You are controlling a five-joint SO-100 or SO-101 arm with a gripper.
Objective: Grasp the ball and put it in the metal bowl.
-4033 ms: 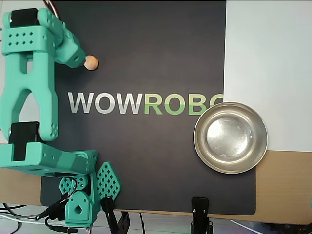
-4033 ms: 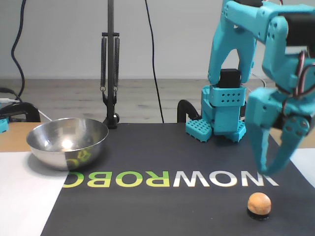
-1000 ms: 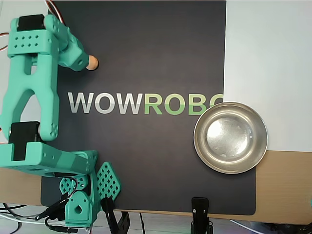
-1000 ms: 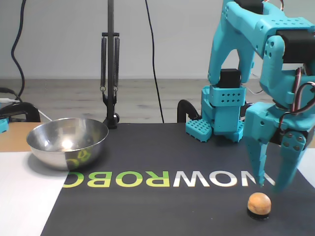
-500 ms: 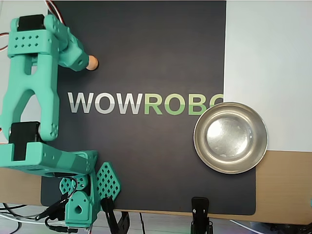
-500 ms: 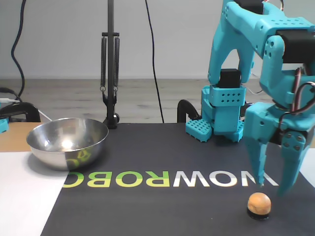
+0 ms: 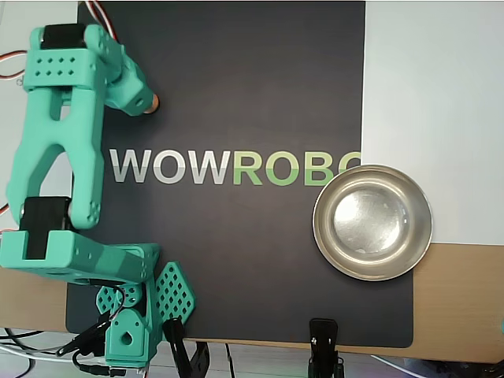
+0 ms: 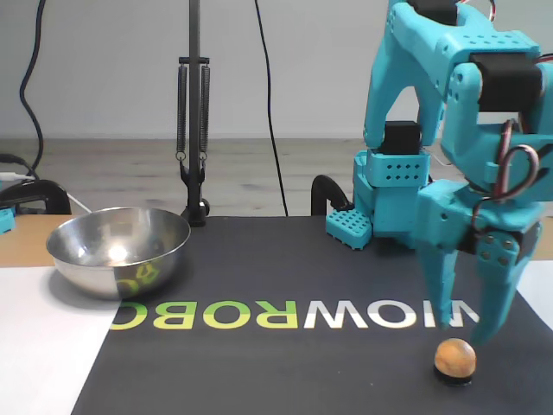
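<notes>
The claw point(image 8: 467, 333) is held released just above the ball point(image 8: 455, 358). The metal bowl point(image 8: 118, 250) is seen well apart on the desk point(image 8: 26, 363)

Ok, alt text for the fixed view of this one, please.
A teal robot arm's gripper hangs open just above a small tan ball on a black mat, jaws either side of it and not yet closed. A shiny metal bowl sits empty at the mat's far left edge.
</notes>
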